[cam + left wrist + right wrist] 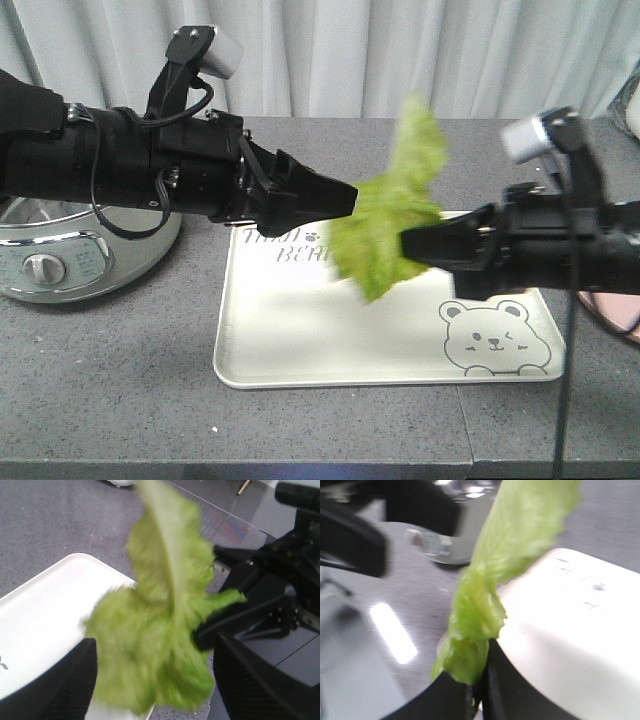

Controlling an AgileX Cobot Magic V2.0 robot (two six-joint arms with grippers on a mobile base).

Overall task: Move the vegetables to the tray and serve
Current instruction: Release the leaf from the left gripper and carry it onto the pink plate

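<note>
Vegetables point(390, 215), front view: crinkly bright-green lettuce leaves with a pale rib, blurred, hanging in the air above the far half of the tray.
Front view, tray point(300, 330): large cream-white rectangular plastic tray with a grey bear drawing, lying flat on the grey speckled table point(120, 410).
Front view, left gripper point(345, 198): black, its tip at the leaves' edge over the tray's far left corner; I cannot read its opening from this side.
Front view, right gripper point(415, 243): black, its tip at the leaves' lower edge, above the tray's right half.
Front view, cooker point(60, 260): round silver electric pot with a dial, left of the tray and apart from it.
Left wrist view, left gripper point(155, 647): fingers point(55, 680) spread wide and clamped on nothing; the vegetables point(160, 630) hang just ahead, over the tray's point(45, 625) corner.
Left wrist view, right gripper point(215, 630): its tip is against the leaves, past the tray's edge.
Right wrist view, right gripper point(477, 687): jaws pinched together on the lower end of the vegetables point(490, 595), beside the tray's point(580, 630) corner.
</note>
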